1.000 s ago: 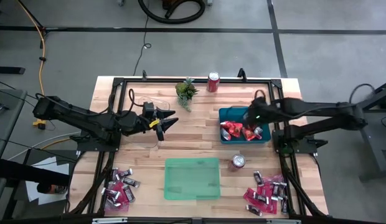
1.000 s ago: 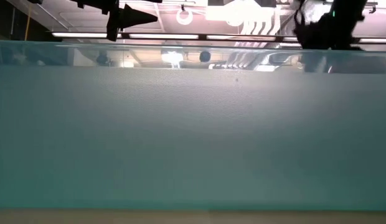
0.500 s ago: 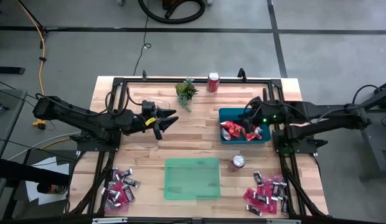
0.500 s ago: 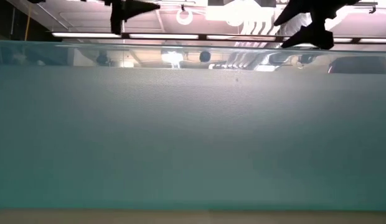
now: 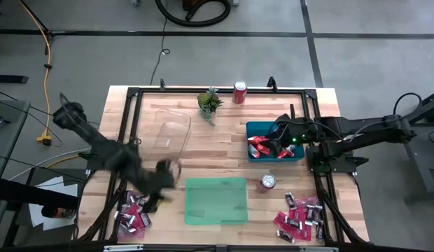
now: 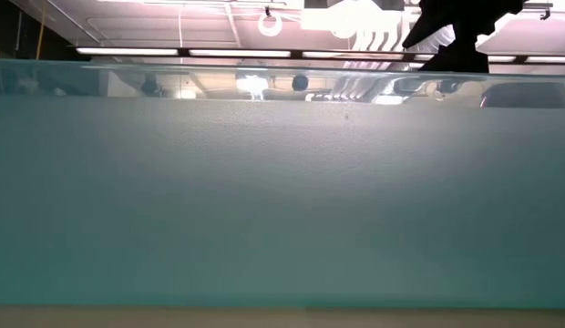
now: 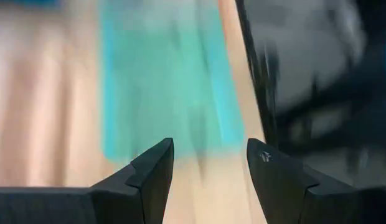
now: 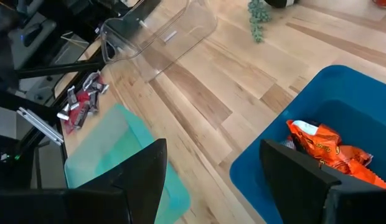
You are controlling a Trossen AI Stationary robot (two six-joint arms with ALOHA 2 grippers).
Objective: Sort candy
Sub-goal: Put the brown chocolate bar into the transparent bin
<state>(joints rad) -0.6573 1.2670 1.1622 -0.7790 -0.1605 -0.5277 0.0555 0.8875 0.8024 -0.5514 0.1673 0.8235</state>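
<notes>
Candy lies in two heaps on the table: a near-left heap (image 5: 133, 213) and a near-right heap (image 5: 299, 215) of pink-red packets and dark bars. Red-orange packets (image 5: 262, 147) lie in the blue tray (image 5: 253, 128). My left gripper (image 5: 152, 201) is open and blurred, above the table between the near-left heap and the green tray (image 5: 215, 201); its wrist view shows the open left gripper (image 7: 208, 149) over the green tray (image 7: 162, 93). My right gripper (image 5: 274, 145) hovers open over the blue tray; the right gripper (image 8: 215, 155) has the orange packets (image 8: 324, 149) just ahead.
A clear plastic tray (image 5: 171, 131) sits on the far-left part of the table. A small green plant (image 5: 210, 102) and a red soda can (image 5: 239, 91) stand at the far edge; another can (image 5: 267, 182) stands beside the green tray. Its wall (image 6: 282, 200) fills the low view.
My left arm has swung fast from over the clear tray toward the table's near edge, ending beside the near-left candy heap, still open. The clear tray now shows uncovered. My right gripper has stayed above the blue tray.
</notes>
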